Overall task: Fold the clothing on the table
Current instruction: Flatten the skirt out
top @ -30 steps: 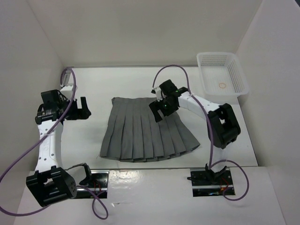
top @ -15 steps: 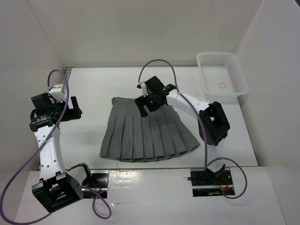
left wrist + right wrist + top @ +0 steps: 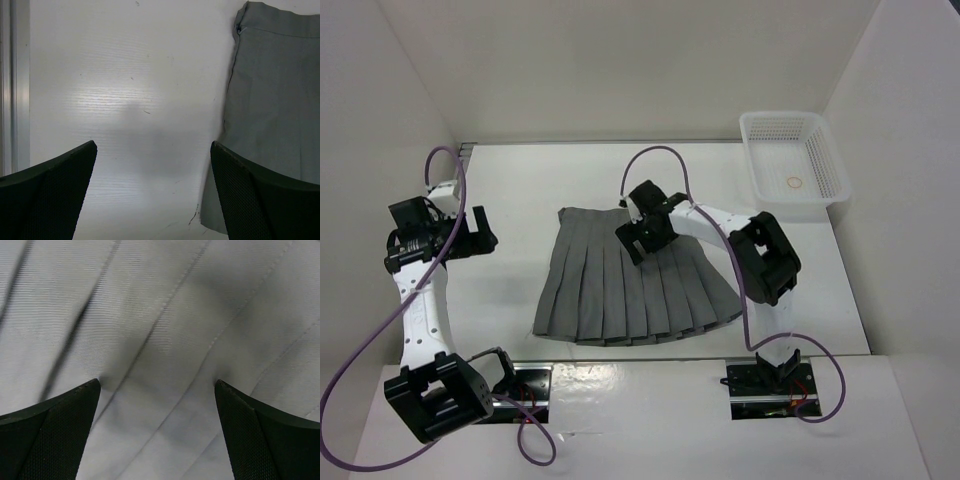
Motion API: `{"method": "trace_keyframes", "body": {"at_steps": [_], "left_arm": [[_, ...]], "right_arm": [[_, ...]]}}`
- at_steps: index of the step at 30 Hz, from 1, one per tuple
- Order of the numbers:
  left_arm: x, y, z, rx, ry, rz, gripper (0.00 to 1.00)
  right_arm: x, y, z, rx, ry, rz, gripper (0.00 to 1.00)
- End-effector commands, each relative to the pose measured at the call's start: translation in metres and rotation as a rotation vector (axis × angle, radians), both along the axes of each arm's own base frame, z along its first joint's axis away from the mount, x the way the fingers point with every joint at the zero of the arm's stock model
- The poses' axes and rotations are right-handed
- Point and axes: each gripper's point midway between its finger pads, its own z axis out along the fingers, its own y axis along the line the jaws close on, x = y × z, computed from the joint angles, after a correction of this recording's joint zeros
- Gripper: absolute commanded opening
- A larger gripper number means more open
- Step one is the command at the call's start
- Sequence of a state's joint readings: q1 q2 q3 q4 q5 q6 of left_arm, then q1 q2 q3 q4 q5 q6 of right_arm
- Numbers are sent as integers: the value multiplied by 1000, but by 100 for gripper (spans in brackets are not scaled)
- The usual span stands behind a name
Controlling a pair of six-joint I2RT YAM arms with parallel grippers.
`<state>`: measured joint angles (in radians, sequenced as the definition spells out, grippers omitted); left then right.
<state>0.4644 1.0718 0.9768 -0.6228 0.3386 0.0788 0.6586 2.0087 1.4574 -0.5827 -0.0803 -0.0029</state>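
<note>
Top view: clothing (image 3: pixel 620 290) was a grey pleated skirt lying flat on the table (image 3: pixel 520 190), roughly centre. Waistband (image 3: pixel 592 213) was at the 12 o'clock end, and the flared hem (image 3: pixel 620 338) at 6 o'clock, close to the near table edge. It was spread out with no fold in it.

Right end effector (image 3: pixel 157 385): jaws were fully apart and nothing was clamped. It sat over the skirt's upper part, just toward 6 o'clock from the waistband and right of the skirt's centreline. In the right wrist view both fingers (image 3: pixel 50 435) framed pleated grey fabric, with stitched pleat lines running diagonally between them. The tips looked right at the cloth, with small dark creases at each tip. Can't tell whether they were pressing or just shadowing.

Left end effector (image 3: pixel 153 145): jaws were also wide apart, holding nothing. It was at 9 o'clock of the skirt, off the fabric and over bare table. The left wrist view showed white table between the fingers, the skirt's side edge and a waistband corner at about 2 o'clock of the frame, and a metal rail (image 3: pixel 10 85) along the 9 o'clock edge.

White mesh basket (image 3: pixel 752 160) was at 1 o'clock of the skirt, in the far right table corner, well apart from it. A small ring (image 3: pixel 793 182) lay inside.
</note>
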Motion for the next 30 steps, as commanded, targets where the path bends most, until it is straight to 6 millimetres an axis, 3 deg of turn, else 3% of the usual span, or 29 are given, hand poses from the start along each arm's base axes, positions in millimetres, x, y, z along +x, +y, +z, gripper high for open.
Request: {"method": "trace_keyframes", "body": {"at_steps": [1,13,30], "left_arm": [[4,0,4,8,-31,-23,100],[5,-1,2,-2,-25,-29,100],[5,-7,-2,-31,-14,-61,100]], "right_arm": [[14,-3,-3,-39,-69,-7,99],[21,-32,-38,-230,-72,-12,99],[27,-61,-45,-347,-113,-87,99]]}}
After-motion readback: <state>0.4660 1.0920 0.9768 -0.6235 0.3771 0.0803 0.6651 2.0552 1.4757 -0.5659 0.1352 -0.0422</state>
